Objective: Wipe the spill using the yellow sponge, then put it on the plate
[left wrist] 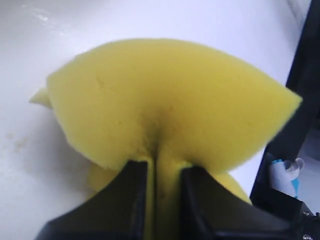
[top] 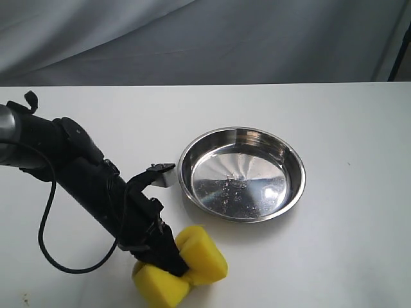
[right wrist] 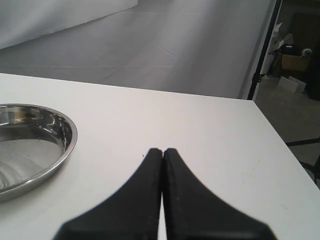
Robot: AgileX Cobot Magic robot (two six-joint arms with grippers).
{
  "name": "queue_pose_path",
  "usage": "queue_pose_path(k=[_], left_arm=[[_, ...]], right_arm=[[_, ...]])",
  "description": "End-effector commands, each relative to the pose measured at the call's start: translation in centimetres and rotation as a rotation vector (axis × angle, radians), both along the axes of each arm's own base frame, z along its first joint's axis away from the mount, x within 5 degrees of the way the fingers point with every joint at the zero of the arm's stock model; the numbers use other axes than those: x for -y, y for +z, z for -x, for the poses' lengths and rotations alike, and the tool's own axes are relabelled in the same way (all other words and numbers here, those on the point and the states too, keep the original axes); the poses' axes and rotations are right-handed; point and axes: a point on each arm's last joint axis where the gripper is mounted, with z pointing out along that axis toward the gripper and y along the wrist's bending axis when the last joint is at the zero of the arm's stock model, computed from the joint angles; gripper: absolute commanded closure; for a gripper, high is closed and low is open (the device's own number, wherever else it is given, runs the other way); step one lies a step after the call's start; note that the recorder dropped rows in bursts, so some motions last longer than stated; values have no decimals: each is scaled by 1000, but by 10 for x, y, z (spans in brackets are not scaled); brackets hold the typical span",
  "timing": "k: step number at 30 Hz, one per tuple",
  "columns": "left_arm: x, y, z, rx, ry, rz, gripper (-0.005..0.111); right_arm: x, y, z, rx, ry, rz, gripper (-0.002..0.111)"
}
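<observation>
My left gripper (top: pixel 168 263) is shut on the yellow sponge (top: pixel 207 255), pinching its middle so both halves bulge out. It holds the sponge low at the table's near edge, left of centre. In the left wrist view the squeezed sponge (left wrist: pixel 170 100) fills the frame ahead of the gripper (left wrist: pixel 162 167). The steel plate (top: pixel 187 160) lies empty to the upper right of the sponge, a short gap away. No brown puddle shows; only a faint tan smear (left wrist: pixel 17 144) marks the table beside the sponge. My right gripper (right wrist: pixel 162 150) is shut on nothing, over bare table beside the plate (right wrist: pixel 70 136).
The white table (top: pixel 334 244) runs to a grey cloth backdrop (top: pixel 192 38) at the far side. A black cable (top: pixel 46 247) loops under the left arm near the front left. In the right wrist view the table's side edge (right wrist: pixel 282 150) drops to the floor.
</observation>
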Motion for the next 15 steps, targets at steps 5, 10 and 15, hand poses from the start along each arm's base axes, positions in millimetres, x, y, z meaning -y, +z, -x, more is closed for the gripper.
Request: queue_pose_path(k=[5,10,15], left_arm=[[-18,-24,-3,45,-14,-257,107],[-37,-33,-13,85,49,-407,107],[-75,-36,-27,60,170,-514,107]], right_arm=[[0,0,0,2,3,-10,108],[0,0,0,2,3,-10,108],[0,0,0,2,3,-10,108]])
